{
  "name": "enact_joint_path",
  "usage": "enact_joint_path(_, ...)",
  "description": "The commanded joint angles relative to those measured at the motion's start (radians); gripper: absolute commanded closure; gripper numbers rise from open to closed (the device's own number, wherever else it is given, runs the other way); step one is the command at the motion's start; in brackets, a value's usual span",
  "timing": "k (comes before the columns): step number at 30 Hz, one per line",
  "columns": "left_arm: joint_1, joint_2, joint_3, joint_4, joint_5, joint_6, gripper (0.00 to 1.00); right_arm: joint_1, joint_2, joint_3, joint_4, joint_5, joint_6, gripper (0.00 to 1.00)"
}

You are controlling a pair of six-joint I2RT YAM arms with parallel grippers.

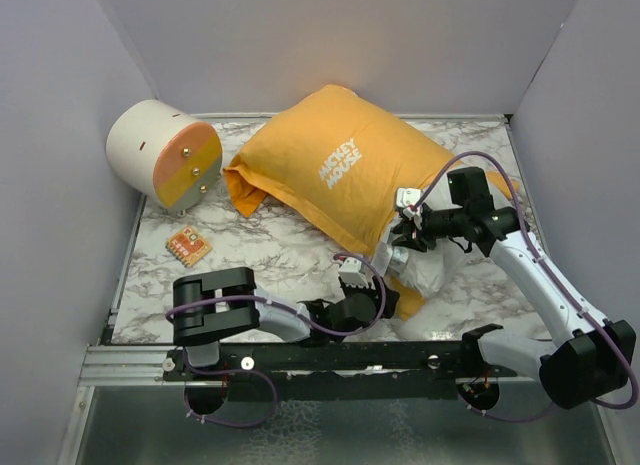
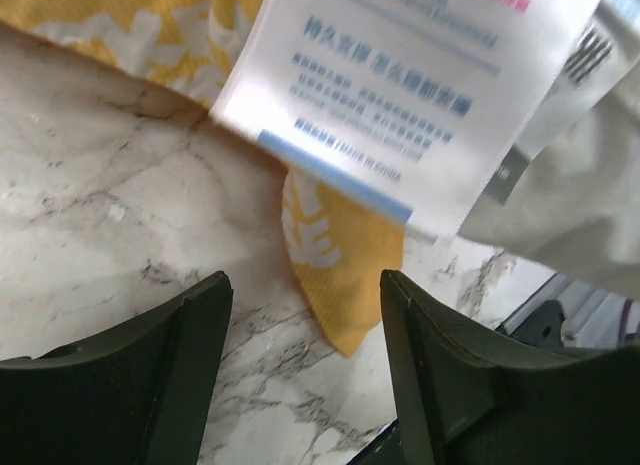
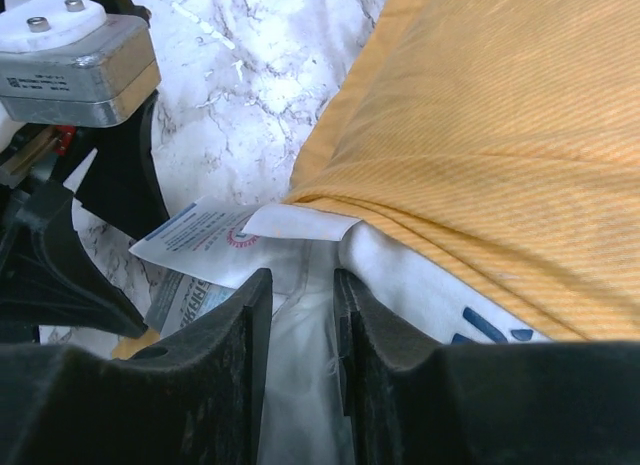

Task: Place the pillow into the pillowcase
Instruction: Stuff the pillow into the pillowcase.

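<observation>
The pillowcase lies diagonally across the marble table, lettered side up and plump with the pillow inside it. Its far end sits near the back wall. Its left corner is folded, near a cream-and-orange cylinder that lies on its side at the table's far-left corner. The case's mouth faces the near right, where a white end of the pillow sticks out past the orange hem, uncovered. Printed care labels hang at that end.

The right hand reaches in from the right at the mouth, its fingers drawn close with white pillow fabric in the narrow gap. It appears to be pinching that fabric, though the contact itself is hard to make out. The left hand sits low over the table just beside the mouth, fingers spread with nothing between them. A loose orange corner of the case lies just ahead of it.

Open marble shows on the near left, where a small orange patterned square lies well apart from the case. The right side is crowded, with the case and the right arm close to the right wall.
</observation>
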Motion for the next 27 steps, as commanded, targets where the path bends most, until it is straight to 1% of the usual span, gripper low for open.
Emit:
enact_joint_path(1,0.040,0.060,-0.010,0.226,0.061,0.115,0.34,-0.018,-0.001,0.035,0.039,-0.013,-0.005,0.70)
enact_joint_path(3,0.068,0.078,-0.013,0.267,0.106,0.141,0.31,-0.021,0.007,0.032,0.047,-0.023,0.012,0.71)
enact_joint_path(6,0.109,0.109,-0.048,0.393,0.177,0.177,0.30,-0.026,0.007,0.020,0.059,-0.041,0.029,0.71)
enact_joint_path(10,0.180,0.180,-0.054,0.484,0.283,0.170,0.34,-0.051,-0.009,0.000,0.069,-0.071,0.045,0.71)
enact_joint_path(13,0.216,0.242,-0.066,0.610,0.346,0.175,0.36,-0.079,-0.007,0.018,0.041,-0.098,0.029,0.71)
enact_joint_path(16,0.232,0.307,-0.047,0.735,0.428,0.194,0.37,-0.091,0.000,0.043,0.000,-0.135,0.013,0.71)
enact_joint_path(20,0.234,0.358,-0.005,0.781,0.509,0.212,0.34,-0.102,0.012,0.063,-0.040,-0.152,0.004,0.71)
enact_joint_path(24,0.234,0.379,0.011,0.795,0.533,0.225,0.33,-0.110,0.009,0.081,-0.077,-0.140,-0.004,0.70)
enact_joint_path(25,0.236,0.390,0.018,0.800,0.536,0.225,0.34,-0.110,0.007,0.084,-0.085,-0.140,-0.004,0.70)
enact_joint_path(27,0.242,0.417,0.036,0.805,0.537,0.219,0.40,-0.111,0.005,0.098,-0.103,-0.136,-0.003,0.70)
